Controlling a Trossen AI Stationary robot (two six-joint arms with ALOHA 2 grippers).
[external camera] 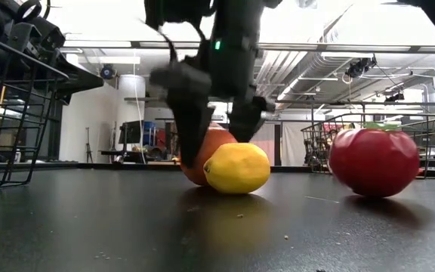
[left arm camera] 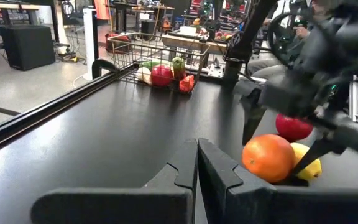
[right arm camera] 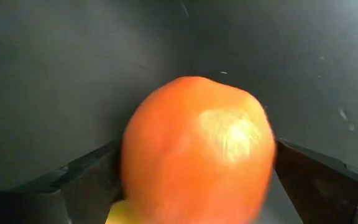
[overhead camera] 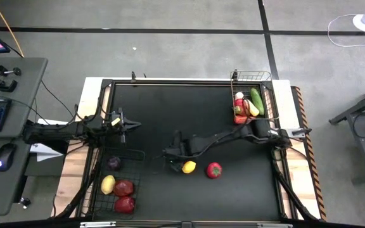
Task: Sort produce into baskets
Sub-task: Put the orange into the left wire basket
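Observation:
An orange [right arm camera: 197,149] sits on the black table mid-front, touching a yellow lemon [external camera: 236,168] on its near side. A red tomato [external camera: 374,161] lies to their right. My right gripper [overhead camera: 173,161] reaches in from the right and is shut on the orange. My left gripper [left arm camera: 197,155] is shut and empty, above the table's left part [overhead camera: 124,124]. The dark basket [overhead camera: 132,190] at front left holds a purple, a yellow and two red fruits. The lighter basket [overhead camera: 268,95] at far right holds a cucumber, corn and red pieces. My right gripper pinches the orange between its two fingers, one finger [right arm camera: 89,174] on each of two opposite sides [right arm camera: 132,168]. The fingers come from above, slanting down from the table's right. The orange rests with its underside on the table [external camera: 202,181], against the lemon.
The table's raised rim [left arm camera: 48,118] runs along its edges. A desk with a keyboard and a mouse [overhead camera: 2,158] stands left of the table. The middle and far parts of the black surface [overhead camera: 182,107] are bare.

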